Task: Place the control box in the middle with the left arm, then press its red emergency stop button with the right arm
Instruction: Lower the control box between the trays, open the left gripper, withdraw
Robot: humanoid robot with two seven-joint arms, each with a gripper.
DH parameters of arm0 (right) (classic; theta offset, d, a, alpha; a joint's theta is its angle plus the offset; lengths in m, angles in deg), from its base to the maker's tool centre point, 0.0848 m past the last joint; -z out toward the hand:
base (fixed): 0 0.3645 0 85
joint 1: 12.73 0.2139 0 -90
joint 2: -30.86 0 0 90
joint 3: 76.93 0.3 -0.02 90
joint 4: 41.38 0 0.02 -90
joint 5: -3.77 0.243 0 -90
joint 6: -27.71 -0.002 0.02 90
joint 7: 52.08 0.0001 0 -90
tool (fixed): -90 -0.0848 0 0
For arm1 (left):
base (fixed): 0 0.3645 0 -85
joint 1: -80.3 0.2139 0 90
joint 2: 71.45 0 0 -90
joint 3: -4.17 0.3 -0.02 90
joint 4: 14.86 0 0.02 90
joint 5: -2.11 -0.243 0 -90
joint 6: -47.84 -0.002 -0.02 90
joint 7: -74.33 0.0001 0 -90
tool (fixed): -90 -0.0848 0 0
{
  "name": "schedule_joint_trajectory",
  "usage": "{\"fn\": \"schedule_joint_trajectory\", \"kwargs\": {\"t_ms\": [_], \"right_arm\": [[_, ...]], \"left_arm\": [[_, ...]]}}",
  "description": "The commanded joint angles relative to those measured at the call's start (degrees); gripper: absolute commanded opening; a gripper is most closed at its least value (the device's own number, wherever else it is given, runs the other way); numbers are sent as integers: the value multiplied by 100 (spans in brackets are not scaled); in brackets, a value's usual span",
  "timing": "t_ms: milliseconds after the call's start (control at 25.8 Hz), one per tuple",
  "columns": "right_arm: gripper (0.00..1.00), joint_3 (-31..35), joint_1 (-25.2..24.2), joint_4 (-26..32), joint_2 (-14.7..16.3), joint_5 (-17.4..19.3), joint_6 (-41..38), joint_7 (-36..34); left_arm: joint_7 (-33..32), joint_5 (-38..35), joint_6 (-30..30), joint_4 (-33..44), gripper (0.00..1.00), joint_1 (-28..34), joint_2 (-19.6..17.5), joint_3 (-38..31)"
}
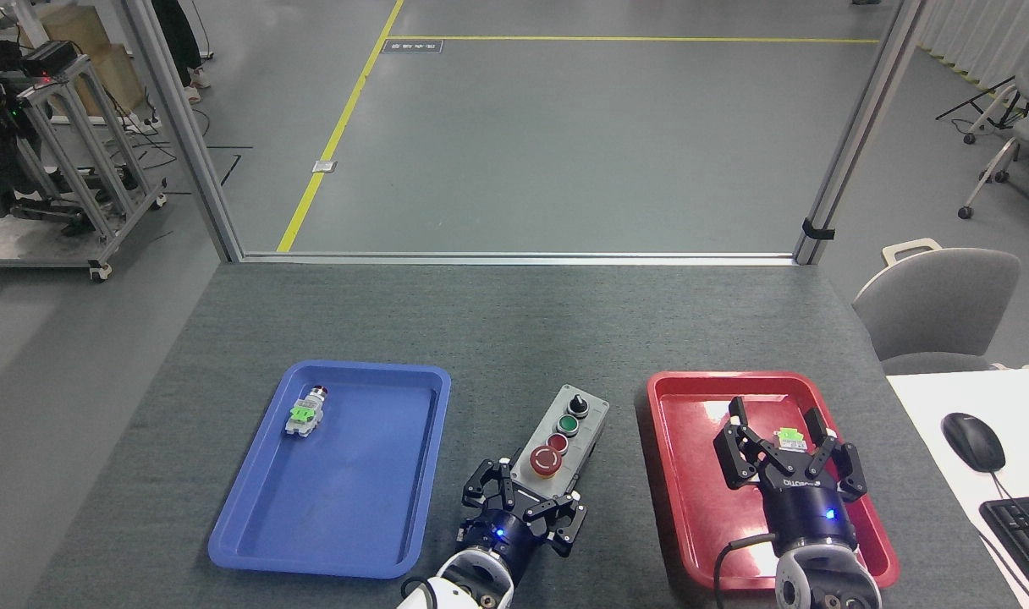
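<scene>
Down at the near edge of the worktop (514, 338), my left claw (527, 499) grips the control box (558, 441) by its near end, black fingers clasped on either side of the box's near corners, blue light glowing on the wrist. That box sits on the bare grey felt between the two trays, angled so its far end leans toward the red tray (675, 474). Whether its base is flat on the felt or just above it, I cannot tell.

Over at the near right corner, my right claw (787, 444) hangs spread wide above the red tray, gripping nothing, and a small green-tagged switch (789, 438) peeks out between the fingers. I cannot tell if they touch it.

Moving up the box: nearest me is the red emergency stop button (546, 461) with its yellow ring, right at my left fingertips. Beyond it in a row come the small red button (558, 441), the green button (569, 424) and the black knob (577, 400) at the far end.

Off toward the left edge lies the blue tray (252, 524), well clear of the box. In its far left corner rests a small silver switch (305, 412) with a green tag.

Past the trays the felt runs bare to the far edge.
</scene>
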Motion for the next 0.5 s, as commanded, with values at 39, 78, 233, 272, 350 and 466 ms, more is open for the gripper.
{"fn": "schedule_joint_trajectory", "kwargs": {"t_ms": [39, 78, 233, 272, 350, 466], "right_arm": [[100, -2, 0, 19, 14, 177, -18, 0], [100, -2, 0, 19, 23, 177, -18, 0], [100, 7, -18, 10, 102, 177, 0, 0], [100, 7, -18, 10, 93, 177, 18, -9], [100, 7, -9, -7, 93, 186, 18, 0], [100, 16, -9, 2, 128, 186, 9, -9]], "left_arm": [[-162, 1, 15, -74, 16, -40, 3, 61], [-197, 1, 32, -82, 18, -49, 3, 61], [-328, 10, 32, -109, 42, -58, 3, 79], [-364, 10, -3, -109, 60, -58, 3, 79], [-364, 10, -20, -74, 73, -58, 3, 79], [-364, 19, -20, -30, 93, -31, -14, 70]]}}
